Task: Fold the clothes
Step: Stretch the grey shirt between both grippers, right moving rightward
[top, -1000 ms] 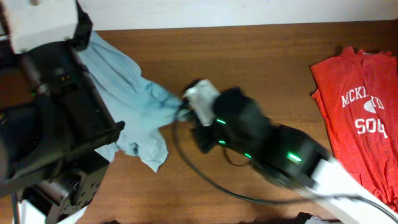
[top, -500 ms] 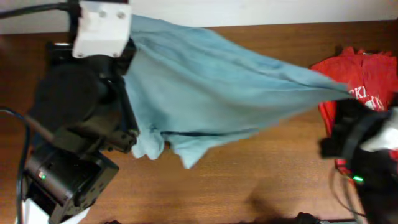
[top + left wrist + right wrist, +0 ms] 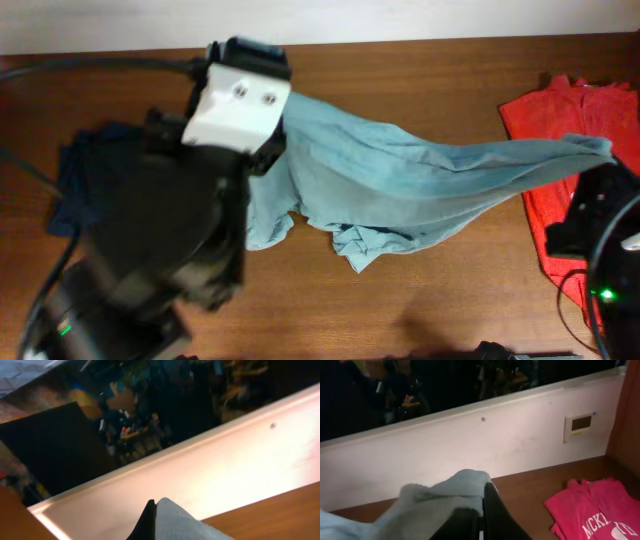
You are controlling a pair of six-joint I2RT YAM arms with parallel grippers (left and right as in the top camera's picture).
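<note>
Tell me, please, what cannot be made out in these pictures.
- Overhead: the left arm covers most of the dark shirt and the blue shirt's left end.
- Overhead: the red shirt is cut by the right edge; the blue shirt and right arm hide its lettering.
- Wrist views: the left claw and right claw are cut by the bottom edge; only their tips show.

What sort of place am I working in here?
Probably a lab or workshop bench rather than a home: a wooden table set against a white wall with a small panel, and dim clutter above the wall. The blue shirt and red shirt look like practice pieces.
</note>
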